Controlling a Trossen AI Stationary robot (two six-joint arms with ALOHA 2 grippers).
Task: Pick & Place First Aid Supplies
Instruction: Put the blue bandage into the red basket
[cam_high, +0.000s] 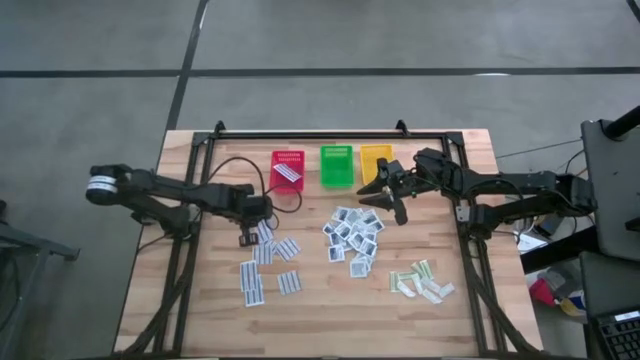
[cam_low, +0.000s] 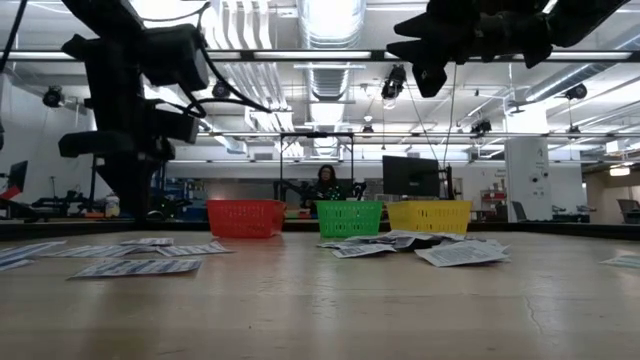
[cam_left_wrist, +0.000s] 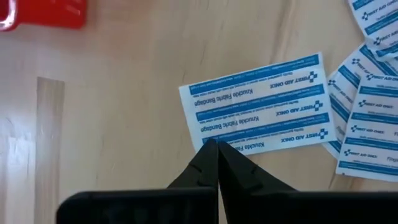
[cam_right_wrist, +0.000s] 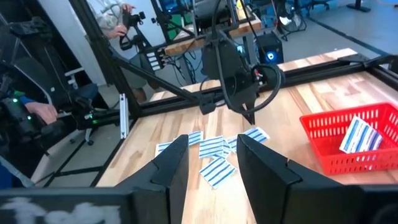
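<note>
I'm working over the table (cam_high: 310, 310), a wooden top filling the middle of the high view, with three baskets lined up along its upper edge: red basket (cam_high: 287, 170), green basket (cam_high: 336, 166), yellow basket (cam_high: 372, 160). One striped packet is already lying in the red one.

The supplies are lying in three heaps across the lower half of that view: the striped packets (cam_high: 268, 268) left of centre, the square packets (cam_high: 352, 238) in the middle, the beige strips (cam_high: 422, 282) to the lower right.

My left gripper (cam_high: 246, 236) is hovering at the top of the striped heap, just below and left of the red basket. In my left wrist view its fingers are pressed together, tips meeting right at the edge of one bandage packet (cam_left_wrist: 261, 102) near the centre of that frame. I can't tell whether the edge is actually pinched. Judging by that, I'm wanting the tips under or around the edge, not skating on top, and I'm wanting one packet only, since it is overlapping a neighbour on the right.

My right gripper (cam_high: 393, 203) is waiting with fingers apart, raised below the yellow basket, above the square heap.
</note>
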